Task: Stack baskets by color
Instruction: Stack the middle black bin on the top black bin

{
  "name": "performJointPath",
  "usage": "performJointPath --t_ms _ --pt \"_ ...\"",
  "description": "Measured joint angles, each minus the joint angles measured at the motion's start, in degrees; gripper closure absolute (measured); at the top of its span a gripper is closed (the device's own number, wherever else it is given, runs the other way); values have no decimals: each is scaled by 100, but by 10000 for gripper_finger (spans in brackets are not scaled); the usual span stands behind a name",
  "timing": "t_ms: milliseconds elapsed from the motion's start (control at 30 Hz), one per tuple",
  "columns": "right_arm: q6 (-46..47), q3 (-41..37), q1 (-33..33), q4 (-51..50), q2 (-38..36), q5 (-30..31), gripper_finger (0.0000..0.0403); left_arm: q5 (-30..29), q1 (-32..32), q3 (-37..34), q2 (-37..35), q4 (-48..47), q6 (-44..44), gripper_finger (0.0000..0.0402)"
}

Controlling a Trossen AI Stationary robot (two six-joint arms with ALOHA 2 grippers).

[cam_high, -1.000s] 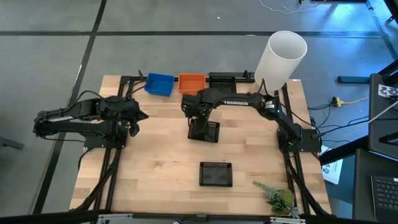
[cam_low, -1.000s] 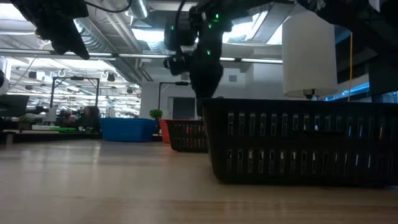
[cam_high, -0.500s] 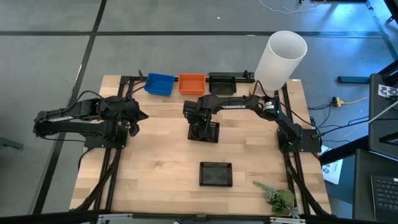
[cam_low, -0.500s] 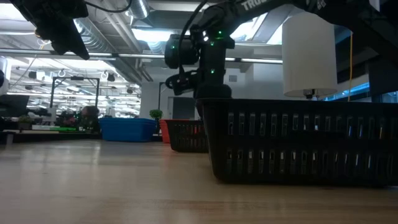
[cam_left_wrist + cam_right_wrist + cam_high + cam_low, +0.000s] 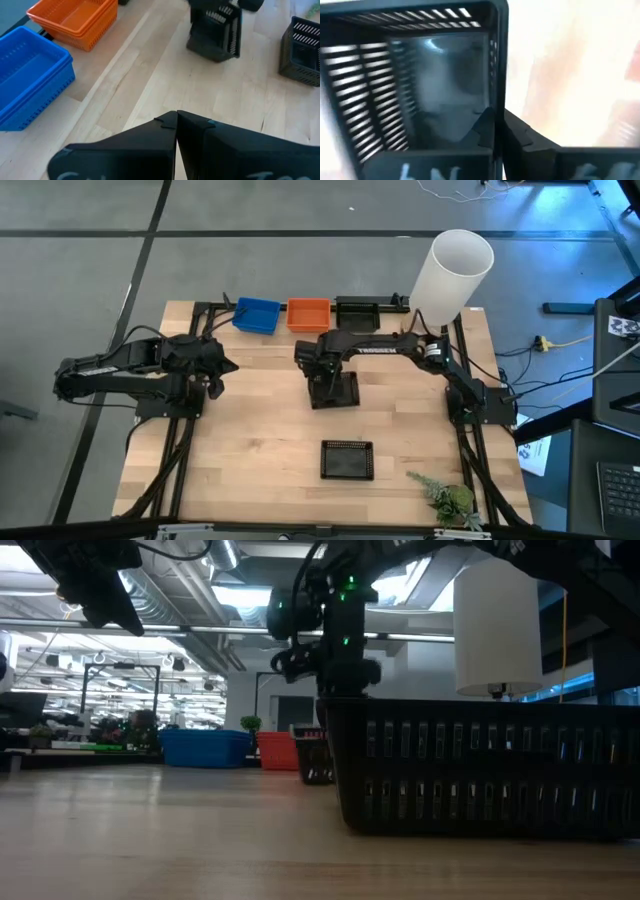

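Nearest the front edge of the wooden table [image 5: 250, 450]: a small green plant sprig [image 5: 445, 498] at the right corner, then a black basket [image 5: 347, 460] lying flat, alone, well apart from the rest

Mid-table: right gripper [image 5: 322, 385] clamped tight on the rim wall of a second black basket [image 5: 336, 390], fingers pinched together over the thin wall as seen in the right wrist view [image 5: 495, 132]; basket upright and about flat, slotted side facing out in the left wrist view [image 5: 216, 31]; in the low view, same gripper [image 5: 335, 690] hanging down behind the near basket's rim

Off to the left side, level with that: left gripper [image 5: 222, 370] fully closed, holding nothing, fingertips meeting in the left wrist view [image 5: 176, 120], raised above the table, well apart from every basket

Along the far edge, in a row from left to right: blue basket stack [image 5: 257, 316], orange basket stack [image 5: 308, 313], a third black basket [image 5: 357, 312], each just beside the next

Farthest, at the back right corner: tall white cylinder [image 5: 452, 275]
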Motion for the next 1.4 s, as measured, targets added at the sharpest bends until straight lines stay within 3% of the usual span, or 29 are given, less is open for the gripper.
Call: performJointPath --t_ms 300,400,467,633,867,1400 --pt "-764 1713 -495 -1200 -53 1299 399 -2 0 0 2 2 0 401" --pt "-1053 2202 -918 -1367 -64 1413 400 -2 2 0 2 2 0 401" --pt "-1368 2063 -1242 -1132 -262 1452 400 -1 2 0 0 3 0 401" --pt "-1885 2145 -2158 -1143 -307 1448 401 -2 2 0 0 2 2 401" --pt "-2560 2145 -2949 -304 -300 865 401 -95 2 0 0 9 0 401" --pt "-3245 2145 -3189 -579 188 340 401 -171 2 0 2 6 -43 401"
